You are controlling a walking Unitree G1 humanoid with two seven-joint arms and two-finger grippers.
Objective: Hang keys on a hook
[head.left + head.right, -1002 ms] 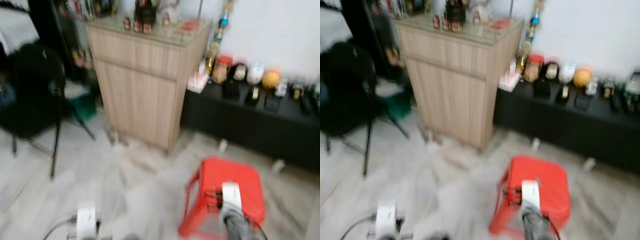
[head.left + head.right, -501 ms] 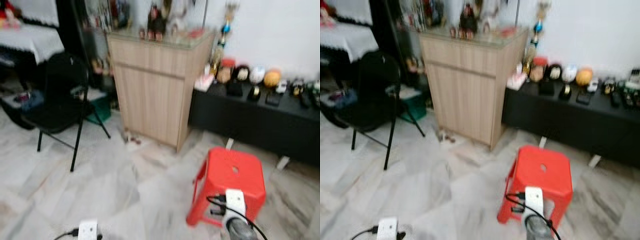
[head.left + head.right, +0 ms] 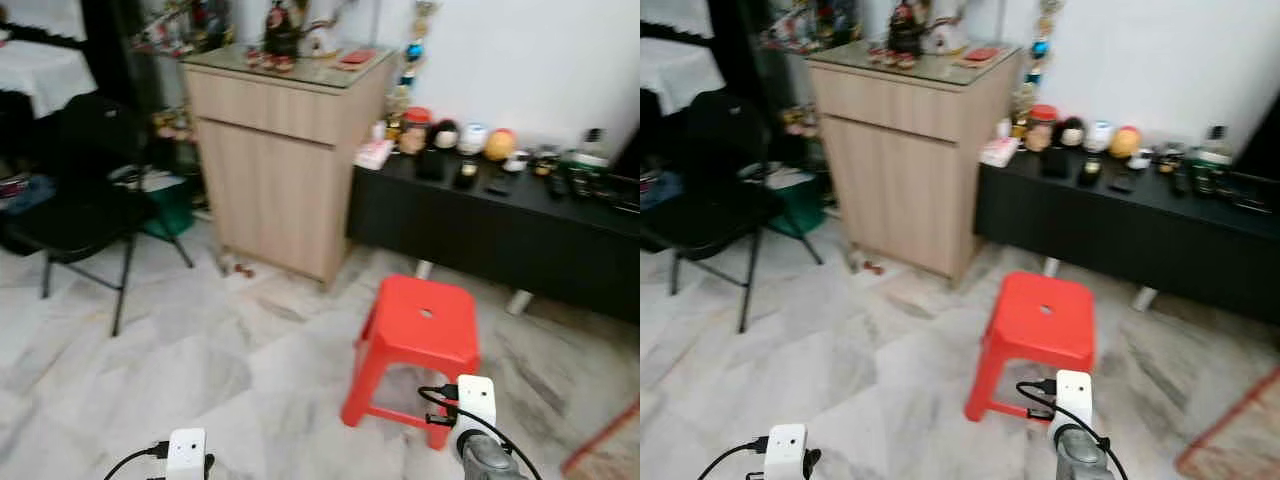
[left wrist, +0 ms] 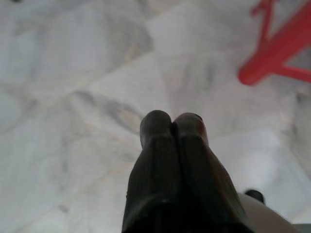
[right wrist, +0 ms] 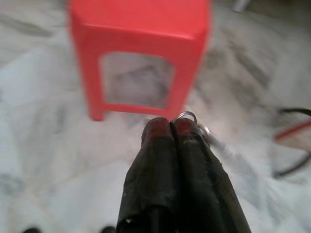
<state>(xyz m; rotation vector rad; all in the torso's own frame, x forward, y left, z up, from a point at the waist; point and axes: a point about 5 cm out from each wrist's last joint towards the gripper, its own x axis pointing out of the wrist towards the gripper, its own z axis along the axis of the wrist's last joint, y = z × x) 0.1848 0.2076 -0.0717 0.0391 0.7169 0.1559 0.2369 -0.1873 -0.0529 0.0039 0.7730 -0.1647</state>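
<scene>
My right gripper (image 5: 171,124) is shut on the keys: a thin metal key ring (image 5: 185,115) sticks out past the tips of the two pressed-together fingers, and more metal hangs beside them (image 5: 206,132). It is held low over the marble floor, just in front of the red stool (image 5: 141,29). In the left eye view the right arm's white wrist (image 3: 476,398) shows at the bottom, near the stool (image 3: 415,325). My left gripper (image 4: 172,121) is shut with nothing in it, pointing at the floor; its wrist (image 3: 186,452) sits at the bottom left.
A light wooden cabinet (image 3: 285,150) with figurines on top stands ahead. A low black bench (image 3: 480,225) with jars and small items runs along the white wall to its right. A black folding chair (image 3: 80,200) stands at the left. A red-edged board shows at the lower right.
The whole picture has shifted and grown sharper, so the camera has moved; the stool and cabinet now sit further left in view. Both arms stay low.
</scene>
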